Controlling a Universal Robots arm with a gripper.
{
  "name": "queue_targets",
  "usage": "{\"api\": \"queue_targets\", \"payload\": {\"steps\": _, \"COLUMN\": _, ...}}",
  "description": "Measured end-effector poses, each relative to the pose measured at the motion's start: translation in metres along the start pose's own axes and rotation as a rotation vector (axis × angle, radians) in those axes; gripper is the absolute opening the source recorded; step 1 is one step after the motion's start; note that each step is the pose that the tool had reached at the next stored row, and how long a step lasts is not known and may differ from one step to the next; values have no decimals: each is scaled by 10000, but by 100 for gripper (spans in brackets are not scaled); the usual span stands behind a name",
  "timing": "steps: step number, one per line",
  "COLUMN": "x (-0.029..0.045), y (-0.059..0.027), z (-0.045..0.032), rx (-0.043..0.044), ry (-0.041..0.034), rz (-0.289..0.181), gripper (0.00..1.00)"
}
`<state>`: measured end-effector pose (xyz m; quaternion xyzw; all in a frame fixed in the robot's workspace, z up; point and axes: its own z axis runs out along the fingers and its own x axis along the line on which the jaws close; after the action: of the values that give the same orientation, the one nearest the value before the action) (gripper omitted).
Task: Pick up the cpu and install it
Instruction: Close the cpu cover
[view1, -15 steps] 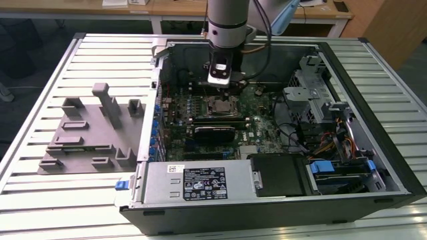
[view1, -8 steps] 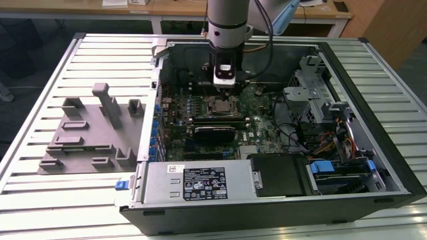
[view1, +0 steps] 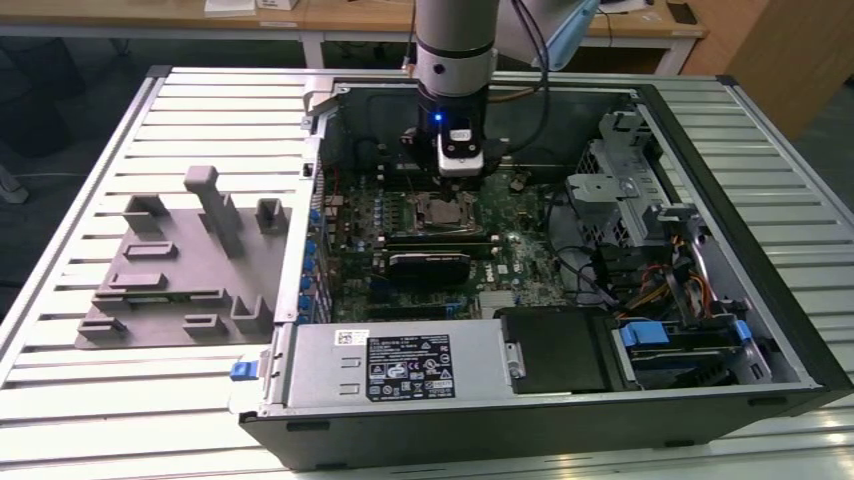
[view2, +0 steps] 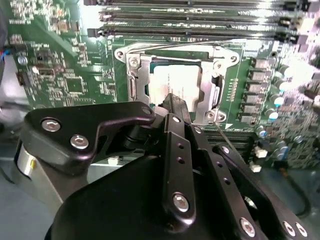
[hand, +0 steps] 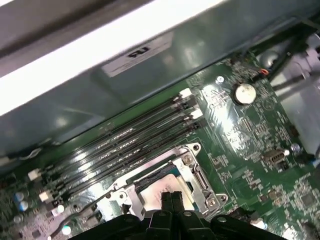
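The cpu (view2: 176, 82) is a pale silver square lying flat inside the metal-framed socket (view2: 134, 84) on the green motherboard. In the exterior view the cpu (view1: 441, 212) sits mid-board inside the open computer case, and my gripper (view1: 457, 180) hangs straight above it. In both wrist views the black fingertips (view2: 173, 101) are pressed together over the chip's near edge. My gripper (hand: 171, 198) is shut with nothing between its fingers, just over the cpu (hand: 150, 201). I cannot tell whether the tips touch the chip. The socket's frame (hand: 194, 172) stands open around it.
Black memory slots (hand: 125, 145) run beside the socket. A black cooler block (view1: 427, 265), a power supply (view1: 400, 365), a drive cage (view1: 627, 190) and loose cables (view1: 601, 270) crowd the case. A grey fixture (view1: 180, 270) lies on the slatted table at the exterior view's left.
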<state>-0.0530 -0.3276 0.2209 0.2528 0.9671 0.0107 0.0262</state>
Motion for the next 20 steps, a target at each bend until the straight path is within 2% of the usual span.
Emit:
{"api": "queue_targets", "payload": {"steps": 13, "x": 1, "y": 0, "z": 4, "rx": 41, "ry": -2, "rz": -2264, "gripper": 11}}
{"api": "queue_targets", "payload": {"steps": 20, "x": 1, "y": -1, "z": 6, "rx": 155, "ry": -37, "rz": -3350, "gripper": 11}}
